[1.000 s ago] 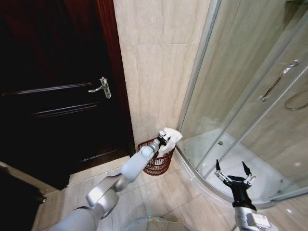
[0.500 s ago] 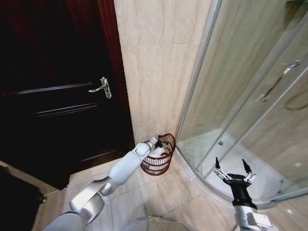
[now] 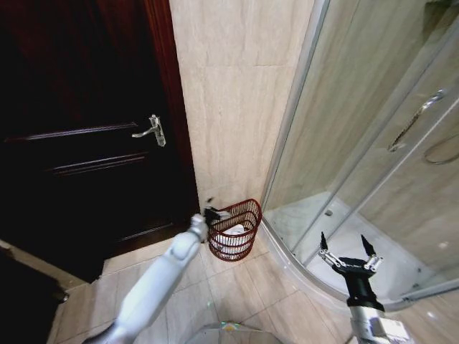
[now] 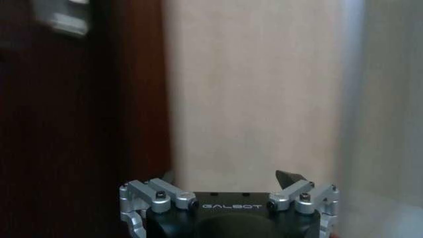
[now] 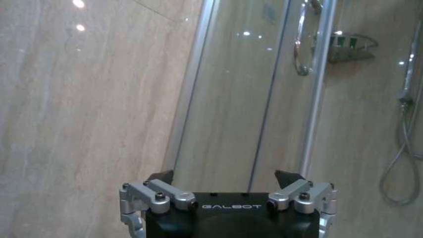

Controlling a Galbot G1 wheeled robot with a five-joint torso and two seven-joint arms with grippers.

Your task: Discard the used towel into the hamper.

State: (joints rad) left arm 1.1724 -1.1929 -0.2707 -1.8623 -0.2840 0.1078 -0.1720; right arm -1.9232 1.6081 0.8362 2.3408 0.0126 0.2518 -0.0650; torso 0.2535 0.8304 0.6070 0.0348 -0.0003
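Towel (image 3: pixel 231 238) is in the hamper (image 3: pixel 235 228): white bundle lying inside the red-brown wire basket, on the floor at the foot of the beige tiled wall (image 3: pixel 233 100), between the dark wooden door (image 3: pixel 86 136) and the shower enclosure (image 3: pixel 373 165).

Head view: left gripper (image 3: pixel 209 213) sits just beside the hamper's rim on the door side, slightly above it, nothing in it. Too small and dark here to read the finger gap. Right gripper (image 3: pixel 348 247) hangs low on the right, in front of the shower's curved glass, fingers spread wide, empty.

Left wrist view: left gripper (image 4: pixel 228 177) faces the tiled wall, door edge to one side. Fingertips (image 4: pixel 288 176) stand well apart, nothing between them.

Right wrist view: right gripper (image 5: pixel 225 177) points at the shower glass and its handle (image 5: pixel 302 39), shower hose (image 5: pixel 403 148) off to the side. Fingers splayed, nothing held.
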